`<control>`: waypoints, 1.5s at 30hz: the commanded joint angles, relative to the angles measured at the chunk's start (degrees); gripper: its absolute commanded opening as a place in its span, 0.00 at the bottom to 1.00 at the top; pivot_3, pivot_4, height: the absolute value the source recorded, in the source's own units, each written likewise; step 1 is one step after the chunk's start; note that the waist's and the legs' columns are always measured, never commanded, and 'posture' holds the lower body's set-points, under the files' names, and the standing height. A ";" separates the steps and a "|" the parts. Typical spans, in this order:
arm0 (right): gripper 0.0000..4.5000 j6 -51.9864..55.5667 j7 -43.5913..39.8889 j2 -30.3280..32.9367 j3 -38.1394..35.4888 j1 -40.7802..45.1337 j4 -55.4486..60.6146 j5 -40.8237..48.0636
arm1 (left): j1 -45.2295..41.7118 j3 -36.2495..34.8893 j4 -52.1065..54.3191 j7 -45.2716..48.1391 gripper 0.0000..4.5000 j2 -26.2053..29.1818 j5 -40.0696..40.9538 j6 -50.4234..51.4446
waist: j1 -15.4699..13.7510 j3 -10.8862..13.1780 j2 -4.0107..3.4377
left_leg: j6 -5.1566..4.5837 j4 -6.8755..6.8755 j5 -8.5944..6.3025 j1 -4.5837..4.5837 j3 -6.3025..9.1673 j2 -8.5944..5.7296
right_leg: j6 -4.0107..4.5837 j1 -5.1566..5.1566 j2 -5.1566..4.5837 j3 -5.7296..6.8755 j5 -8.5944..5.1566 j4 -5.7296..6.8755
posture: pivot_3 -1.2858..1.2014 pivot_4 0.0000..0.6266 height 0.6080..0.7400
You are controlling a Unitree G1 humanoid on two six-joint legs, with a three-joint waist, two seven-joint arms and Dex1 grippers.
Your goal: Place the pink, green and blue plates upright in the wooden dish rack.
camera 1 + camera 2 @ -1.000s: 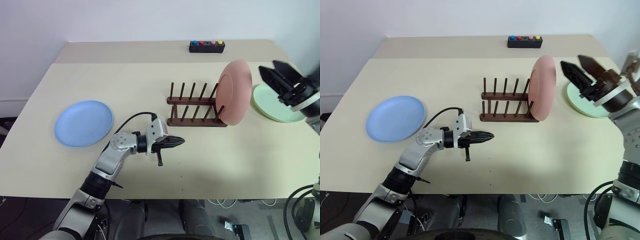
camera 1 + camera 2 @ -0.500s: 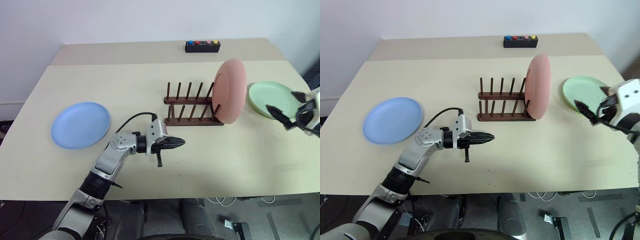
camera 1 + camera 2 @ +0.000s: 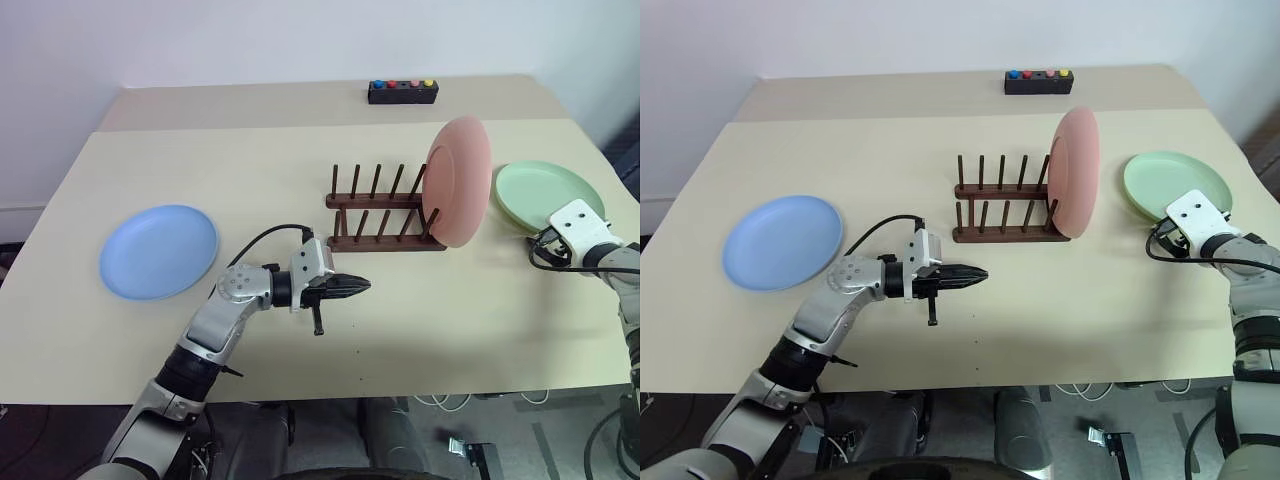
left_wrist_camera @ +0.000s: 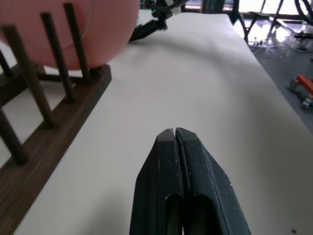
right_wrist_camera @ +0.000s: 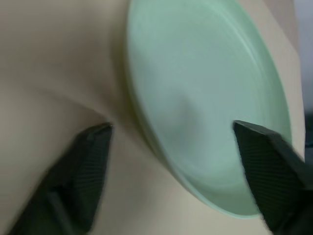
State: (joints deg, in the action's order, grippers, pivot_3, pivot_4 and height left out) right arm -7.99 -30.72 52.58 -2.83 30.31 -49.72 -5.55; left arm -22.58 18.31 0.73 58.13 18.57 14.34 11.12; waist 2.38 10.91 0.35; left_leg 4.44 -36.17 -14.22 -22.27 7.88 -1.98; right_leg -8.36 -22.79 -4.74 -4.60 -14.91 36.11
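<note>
Plates are the matter: the round pale mint green plate [image 3: 1176, 186] lies flat near the right edge of the beige table [image 3: 420, 300], matte and shallow. The right claw [image 5: 171, 161] stands released, one finger on each side of its near rim, not yet grasping. It should close on the rim firmly, then lift and tilt slowly. The left claw [image 4: 178, 147] is clenched, empty.
</note>
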 commanded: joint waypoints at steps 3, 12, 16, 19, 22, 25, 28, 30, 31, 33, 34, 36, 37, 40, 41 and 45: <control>0.11 -3.23 -0.23 -0.30 -0.20 0.40 -1.38 -0.11 | 0.21 -1.06 2.21 -0.70 0.00 0.38 0.70 0.01 | 0.10 0.00 -0.01 | 0.00 -0.01 0.00 0.00 0.00 0.00 | 0.00 0.00 0.00 -0.01 0.00 0.00 | 0.52 0.24 1.00; 0.00 -7.60 3.95 2.02 -2.58 -4.98 6.74 -0.48 | -0.22 -0.59 1.29 -0.47 0.00 0.22 0.44 -0.56 | 0.07 -0.01 0.02 | 0.00 -0.01 0.00 0.04 0.02 0.00 | 0.00 0.04 0.01 0.00 0.00 0.01 | 0.52 0.24 1.00; 0.00 -8.02 7.17 4.71 -6.35 -7.10 16.55 -0.33 | -0.29 -0.63 1.17 -0.33 0.00 0.30 0.47 -0.66 | 0.21 0.02 -0.16 | 0.00 0.00 0.00 0.03 0.00 -0.01 | -0.01 0.00 0.01 -0.02 0.00 0.02 | 0.52 0.24 1.00; 0.00 -6.52 7.48 6.10 -10.70 -6.67 26.71 1.88 | -0.46 -0.53 1.00 -0.15 0.00 0.23 0.44 -0.75 | 0.20 0.01 -0.30 | 0.00 0.01 0.00 0.02 -0.02 -0.01 | -0.01 -0.04 0.01 -0.04 0.00 0.04 | 0.52 0.24 1.00; 0.00 -3.58 5.75 6.27 -12.80 -4.56 37.14 4.47 | -0.74 -0.30 0.71 -0.04 0.00 -0.03 0.36 -0.83 | 0.20 0.02 -0.28 | 0.00 0.01 0.00 0.03 -0.01 0.00 | -0.01 -0.03 0.02 -0.03 0.00 0.05 | 0.52 0.24 1.00; 0.00 -0.44 3.86 5.35 -13.12 -2.00 45.04 7.25 | -0.96 -0.21 0.45 0.15 0.00 -0.22 0.29 -0.95 | 0.07 0.04 -0.25 | 0.00 0.00 0.00 0.02 0.01 0.00 | -0.01 -0.01 0.01 -0.02 0.00 0.04 | 0.52 0.24 1.00; 0.00 4.33 -0.77 3.31 -11.75 1.45 55.04 15.41 | -1.08 -0.34 0.29 0.32 0.00 -0.34 0.23 -1.01 | -0.12 0.06 -0.22 | 0.00 -0.01 0.00 -0.01 0.03 0.00 | -0.01 -0.01 0.00 -0.01 0.00 0.02 | 0.52 0.24 1.00; 0.00 8.19 -3.70 1.54 -10.86 2.40 61.25 21.88 | -0.98 -0.43 0.44 0.38 0.00 -0.24 0.25 -1.00 | -0.08 0.06 -0.21 | 0.00 -0.01 0.00 -0.02 0.04 0.00 | -0.01 -0.02 0.00 -0.01 0.00 0.02 | 0.52 0.24 1.00; 0.00 10.54 -4.86 0.61 -10.64 2.64 63.99 25.27 | -0.85 -0.48 0.62 0.36 0.00 -0.14 0.25 -0.95 | -0.08 0.06 -0.21 | 0.00 0.00 0.00 -0.02 0.07 0.00 | -0.01 -0.02 0.00 0.01 0.00 0.02 | 0.52 0.24 1.00; 0.00 14.10 -6.13 -0.80 -10.54 3.06 67.46 29.32 | -0.71 -0.62 0.71 0.36 0.00 0.05 0.23 -0.91 | -0.10 0.06 -0.22 | 0.00 0.01 0.00 -0.02 0.10 0.01 | -0.01 -0.02 0.00 0.02 0.00 0.02 | 0.52 0.24 1.00; 0.00 16.65 -6.46 -1.60 -10.19 3.37 69.44 32.24 | -0.60 -0.70 0.78 0.33 0.00 0.19 0.21 -0.83 | -0.14 0.07 -0.19 | -0.01 0.01 0.00 -0.03 0.10 0.00 | -0.01 -0.02 -0.01 0.03 0.00 0.02 | 0.52 0.24 1.00; 0.00 21.65 -7.56 -3.16 -8.77 3.62 73.46 38.25 | -0.27 -0.72 1.19 0.22 0.00 0.45 0.24 -0.57 | -0.29 0.07 -0.18 | -0.01 -0.03 0.00 -0.04 0.11 0.00 | 0.00 -0.01 -0.01 0.03 0.00 0.02 | 0.52 0.24 1.00; 0.00 24.06 -7.90 -4.07 -8.10 3.63 75.02 41.10 | -0.15 -0.68 1.43 0.16 0.00 0.56 0.27 -0.49 | -0.30 0.07 -0.18 | -0.01 -0.04 0.00 -0.04 0.11 0.00 | 0.00 -0.01 -0.01 0.03 0.00 0.03 | 0.52 0.24 1.00; 0.00 29.61 -8.03 -7.28 -7.26 3.42 77.03 48.33 | -0.16 -0.82 1.82 -0.13 0.00 0.78 0.41 -0.16 | -0.30 0.07 -0.17 | -0.01 -0.02 0.00 -0.04 0.11 0.00 | 0.00 -0.02 -0.01 0.03 0.00 0.03 | 0.52 0.24 1.00; 0.00 31.12 -7.52 -8.34 -7.26 3.53 77.15 50.07 | -0.17 -0.88 1.92 -0.23 0.00 0.84 0.41 -0.08 | -0.33 0.07 -0.16 | -0.01 -0.02 0.00 -0.04 0.12 0.00 | 0.00 -0.02 -0.01 0.04 0.00 0.02 | 0.52 0.24 1.00; 0.00 37.07 -4.08 -13.45 -7.00 3.03 74.93 55.01 | 0.20 -1.26 2.72 -0.56 0.00 1.43 0.64 0.50 | -0.34 0.07 -0.15 | -0.01 -0.03 -0.01 -0.04 0.12 0.01 | 0.00 -0.03 -0.01 0.05 0.01 0.04 | 0.52 0.24 1.00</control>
State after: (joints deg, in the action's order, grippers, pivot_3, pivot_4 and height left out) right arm 27.50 -36.21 39.80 -8.51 32.56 24.97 46.87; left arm -22.65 18.31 1.22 57.79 19.78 14.29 11.75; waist 2.04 10.97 0.20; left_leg 4.43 -36.19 -14.23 -22.32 8.00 -1.98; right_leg -8.35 -22.83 -4.76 -4.56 -14.90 36.14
